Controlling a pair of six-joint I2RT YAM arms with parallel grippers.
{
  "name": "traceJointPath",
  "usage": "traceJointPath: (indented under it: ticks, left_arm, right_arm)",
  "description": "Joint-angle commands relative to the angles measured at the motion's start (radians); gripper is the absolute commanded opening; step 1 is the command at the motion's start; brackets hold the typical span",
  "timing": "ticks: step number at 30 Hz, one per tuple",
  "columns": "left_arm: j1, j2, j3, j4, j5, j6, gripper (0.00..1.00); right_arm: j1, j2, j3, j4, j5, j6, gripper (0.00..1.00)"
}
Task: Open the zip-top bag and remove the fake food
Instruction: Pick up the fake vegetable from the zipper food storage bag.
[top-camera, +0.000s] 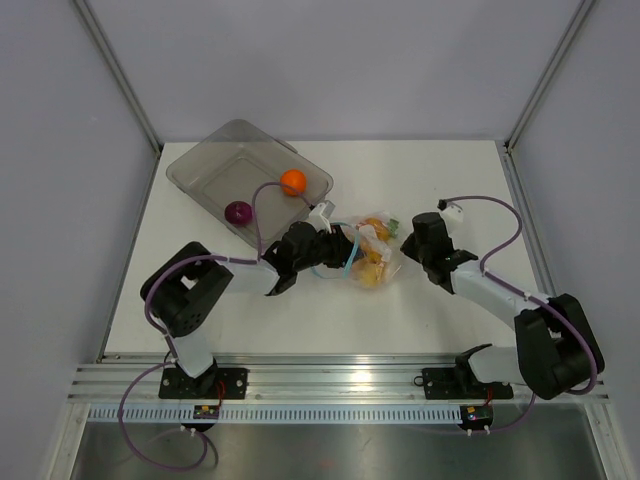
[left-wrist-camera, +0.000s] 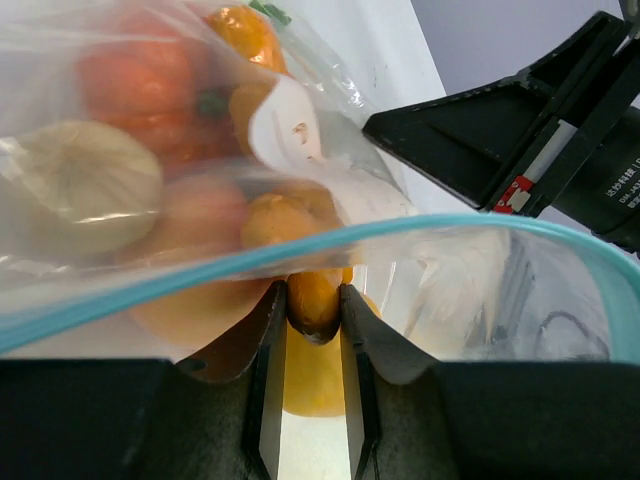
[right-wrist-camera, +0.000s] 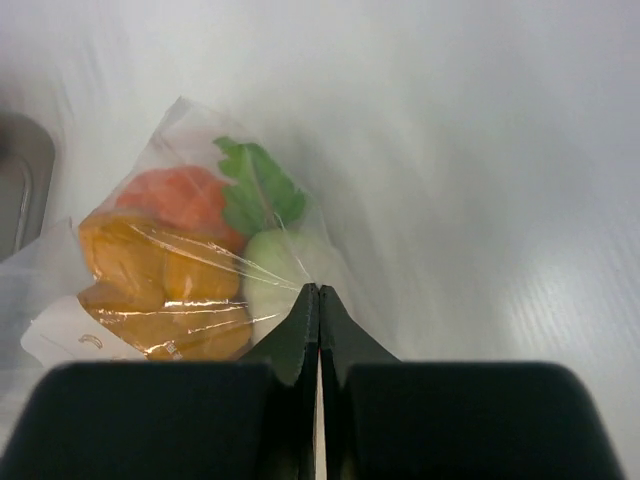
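The white desk carries a grey translucent tray at its 11 o'clock corner, tilted against the desk's edges. The zip-top bag lies crumpled near the middle of the desk, at about 4 o'clock from the tray and apart from it. Both arms reach in to it. The left end effector meets the bag at its 9 o'clock side. Its fingers are clenched on a yellow-orange piece just under the teal zip strip, which arches across the left wrist view. I cannot tell whether plastic lies between the fingers and the piece. The right end effector sits at the bag's 3 o'clock side, its fingers pressed together and grasping a fold of the bag's clear plastic. Most of the fake food is packed inside the bag: a red-orange piece, a white piece, yellow-orange bits and a green leaf. In the tray lie an orange ball at 2 o'clock and a purple piece at 6 o'clock, well apart.
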Motion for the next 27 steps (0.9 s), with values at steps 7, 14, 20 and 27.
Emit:
traceJointPath:
  ticks: [7,14,20,27]
  left_arm:
    - [0.031,-0.063,0.004,0.0,0.007,-0.006,0.14]
    - [0.071,-0.071,0.014,-0.04,0.073,-0.048,0.13]
    - [0.109,-0.052,0.049,-0.115,0.206,-0.103,0.11]
    - [0.13,-0.032,0.109,-0.189,0.349,-0.152,0.11]
  right_arm:
    - [-0.04,-0.121,-0.049,-0.08,0.293,0.174,0.0]
    - [-0.038,-0.13,-0.045,-0.118,0.337,0.202,0.0]
    - [-0.04,-0.104,0.0,-0.229,0.414,0.283,0.0]
    - [-0.04,-0.061,0.043,-0.304,0.454,0.337,0.0]
